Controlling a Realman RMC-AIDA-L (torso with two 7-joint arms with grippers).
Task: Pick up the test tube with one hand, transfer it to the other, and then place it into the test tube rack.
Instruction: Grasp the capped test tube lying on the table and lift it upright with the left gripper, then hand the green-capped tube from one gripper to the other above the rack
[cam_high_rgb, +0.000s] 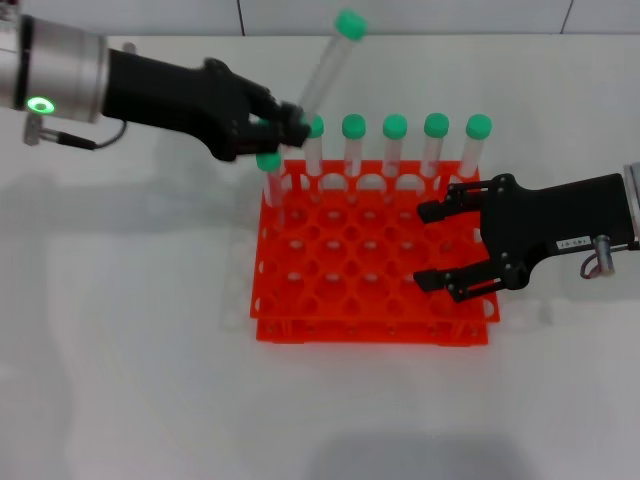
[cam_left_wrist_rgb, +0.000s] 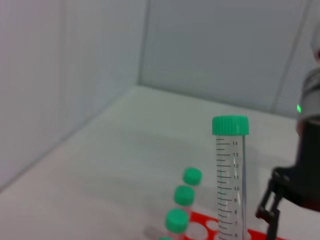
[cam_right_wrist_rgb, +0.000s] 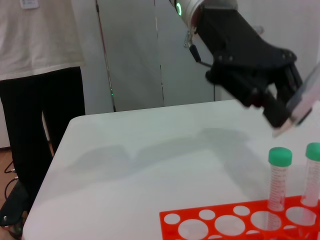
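Note:
My left gripper (cam_high_rgb: 290, 125), on the arm with the green ring light, is shut on the lower end of the test tube (cam_high_rgb: 322, 75). It holds the tube tilted in the air above the back left corner of the orange-red test tube rack (cam_high_rgb: 300, 330). The tube's green cap (cam_high_rgb: 350, 24) points up and away. The held tube also shows in the left wrist view (cam_left_wrist_rgb: 231, 175) and the right wrist view (cam_right_wrist_rgb: 305, 100). My right gripper (cam_high_rgb: 425, 247), with the white label, is open and empty over the rack's right side.
Several other green-capped tubes (cam_high_rgb: 395, 140) stand in the rack's back row, and one (cam_high_rgb: 268, 175) stands a row nearer at the left. A person (cam_right_wrist_rgb: 40, 75) stands by the table's front left corner. The white table (cam_high_rgb: 130, 350) surrounds the rack.

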